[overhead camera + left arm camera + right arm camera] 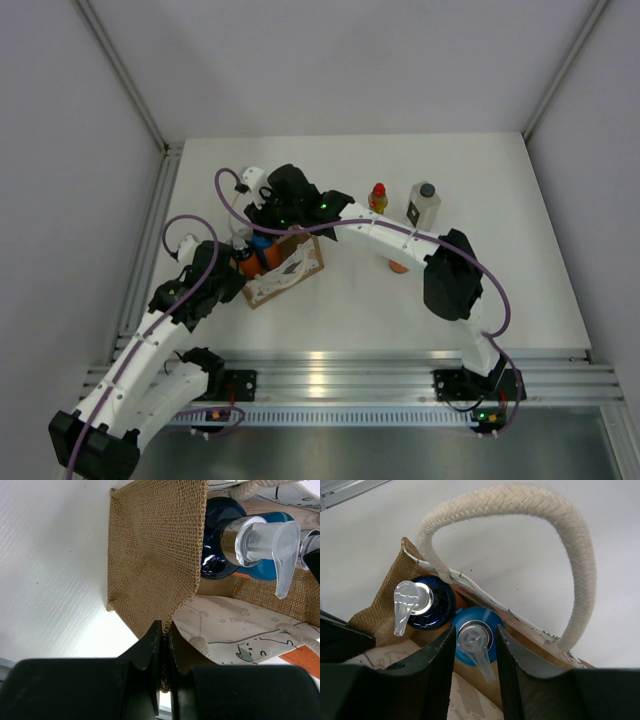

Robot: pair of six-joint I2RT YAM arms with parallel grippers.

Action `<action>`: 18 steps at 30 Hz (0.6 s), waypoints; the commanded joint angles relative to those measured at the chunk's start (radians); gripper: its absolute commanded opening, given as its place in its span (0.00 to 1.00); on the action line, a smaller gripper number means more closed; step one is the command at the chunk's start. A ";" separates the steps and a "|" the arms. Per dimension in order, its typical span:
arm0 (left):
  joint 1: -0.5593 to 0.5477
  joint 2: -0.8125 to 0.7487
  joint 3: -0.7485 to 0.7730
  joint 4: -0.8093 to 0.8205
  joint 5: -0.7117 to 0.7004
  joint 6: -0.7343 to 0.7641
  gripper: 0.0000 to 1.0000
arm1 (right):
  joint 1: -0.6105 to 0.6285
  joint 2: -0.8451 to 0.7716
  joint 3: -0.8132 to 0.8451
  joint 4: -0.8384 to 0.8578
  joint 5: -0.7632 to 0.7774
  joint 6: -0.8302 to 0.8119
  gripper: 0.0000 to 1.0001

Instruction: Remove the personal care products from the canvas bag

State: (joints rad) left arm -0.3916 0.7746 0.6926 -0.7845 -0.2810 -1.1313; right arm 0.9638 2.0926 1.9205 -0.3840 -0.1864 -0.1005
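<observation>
The canvas bag point(290, 272) stands left of centre, open at the top. My left gripper point(165, 626) is shut on the bag's burlap rim point(150, 555); it shows in the top view point(228, 278). Inside the bag are a light blue bottle point(476, 630) with a clear pump, a dark blue pump bottle point(427, 602) and something orange point(246, 263). My right gripper point(476, 628) is open, its fingers on either side of the light blue bottle's pump head. A yellow bottle with a red cap point(378, 197) and a whitish square bottle point(423, 205) stand on the table at the right.
The bag's white rope handle point(570, 540) arches beside my right gripper. An orange item point(398, 266) sits on the table, partly hidden under my right arm. The white table point(520, 250) ends at grey walls; an aluminium rail point(350, 375) runs along the near edge.
</observation>
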 commanded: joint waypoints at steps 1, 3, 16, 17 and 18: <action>0.000 0.014 -0.034 -0.022 0.019 0.008 0.00 | -0.008 -0.063 0.021 0.053 -0.019 0.010 0.35; 0.000 0.015 -0.034 -0.024 0.019 0.007 0.00 | -0.010 -0.062 0.015 0.051 -0.018 0.008 0.34; 0.000 0.018 -0.033 -0.022 0.014 0.001 0.00 | -0.010 -0.057 -0.009 0.053 -0.030 0.001 0.13; 0.000 0.018 -0.033 -0.024 0.014 0.001 0.00 | -0.010 -0.059 -0.009 0.053 -0.033 0.002 0.10; 0.000 0.018 -0.031 -0.024 0.013 0.001 0.00 | -0.010 -0.059 -0.008 0.051 -0.035 0.005 0.08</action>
State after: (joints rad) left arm -0.3916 0.7750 0.6914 -0.7845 -0.2810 -1.1316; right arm 0.9634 2.0922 1.9175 -0.3828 -0.1936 -0.1009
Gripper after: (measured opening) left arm 0.100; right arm 0.226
